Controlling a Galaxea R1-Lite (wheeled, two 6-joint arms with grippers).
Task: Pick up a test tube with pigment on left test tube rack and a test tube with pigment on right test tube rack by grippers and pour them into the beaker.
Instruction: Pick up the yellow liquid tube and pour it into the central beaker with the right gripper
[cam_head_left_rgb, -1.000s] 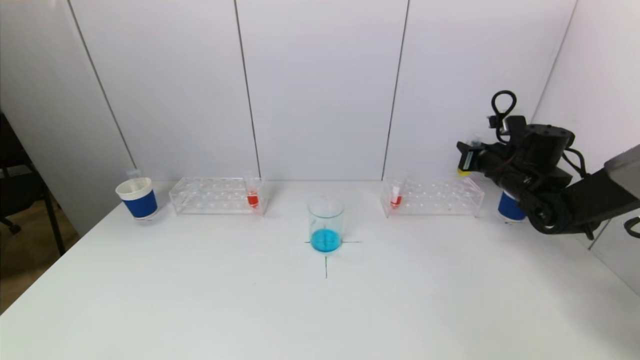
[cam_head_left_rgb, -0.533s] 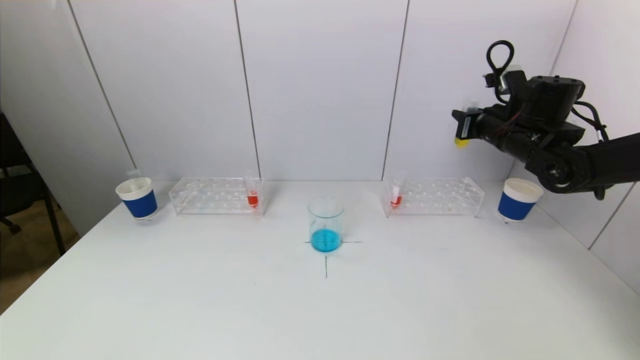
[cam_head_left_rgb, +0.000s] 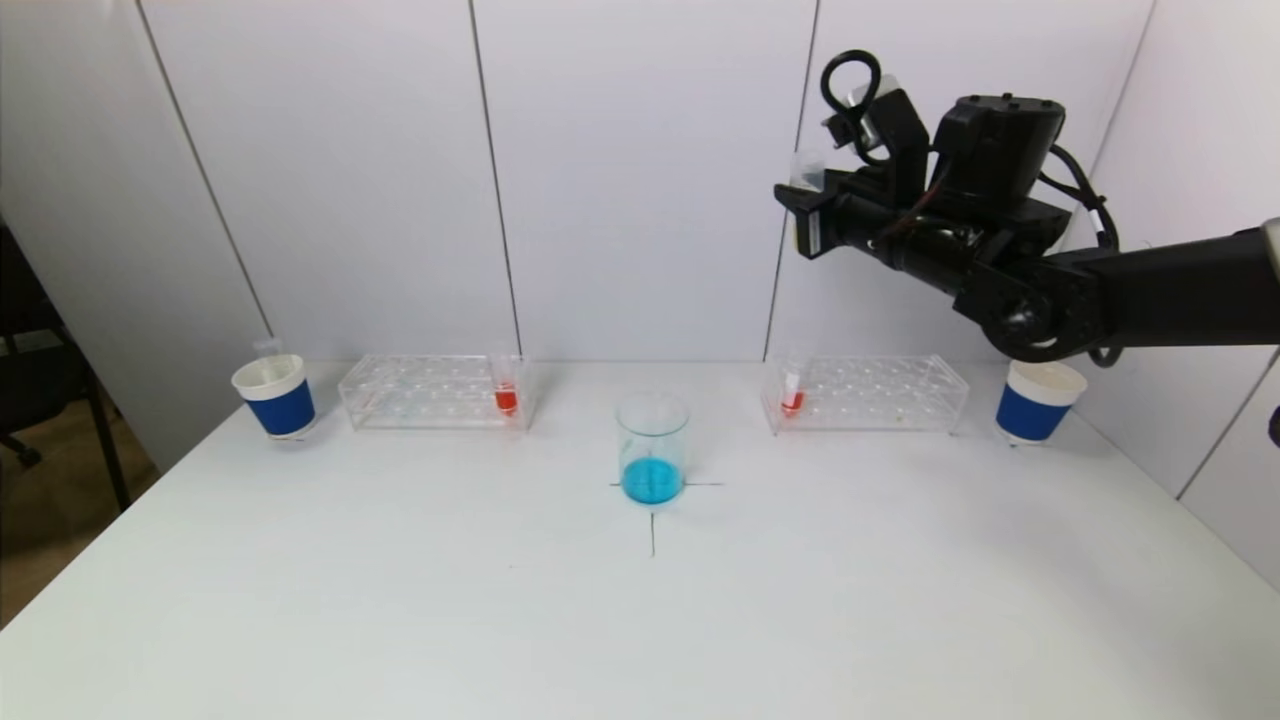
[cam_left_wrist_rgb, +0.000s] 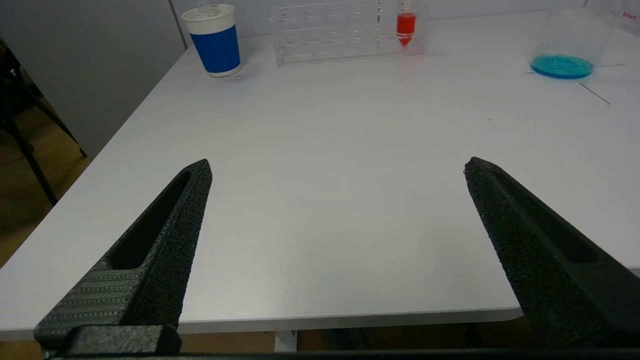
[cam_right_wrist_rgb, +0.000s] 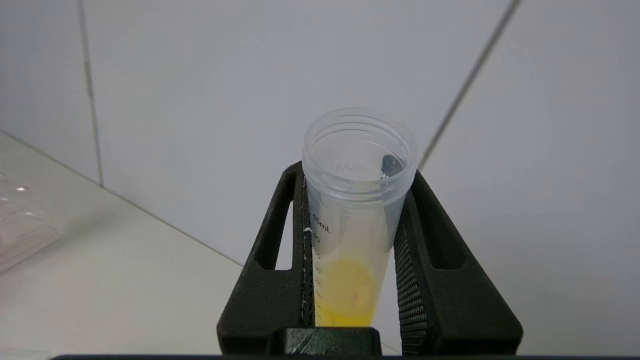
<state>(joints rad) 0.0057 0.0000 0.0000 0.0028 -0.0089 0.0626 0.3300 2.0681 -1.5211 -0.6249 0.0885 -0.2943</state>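
High above the right test tube rack (cam_head_left_rgb: 865, 393), my right gripper (cam_head_left_rgb: 805, 215) is shut on a clear test tube (cam_head_left_rgb: 808, 170). The right wrist view shows this tube (cam_right_wrist_rgb: 352, 215) upright between the fingers of the right gripper (cam_right_wrist_rgb: 356, 172), with yellow pigment at its bottom. The glass beaker (cam_head_left_rgb: 652, 448) holds blue liquid at the table's centre. Each rack keeps one red-filled tube: one (cam_head_left_rgb: 505, 390) in the left test tube rack (cam_head_left_rgb: 435, 392), one (cam_head_left_rgb: 792, 393) in the right rack. My left gripper (cam_left_wrist_rgb: 337, 162) hangs open over the table's near left edge, holding nothing.
A blue-and-white paper cup (cam_head_left_rgb: 275, 396) stands left of the left rack, and another (cam_head_left_rgb: 1038, 400) stands right of the right rack. A black cross is marked on the white table (cam_head_left_rgb: 640, 620) under the beaker. White wall panels stand close behind the racks.
My right arm has risen and swung left with the yellow tube, from beside the right cup to high above the right rack's left end. Nothing else has moved.
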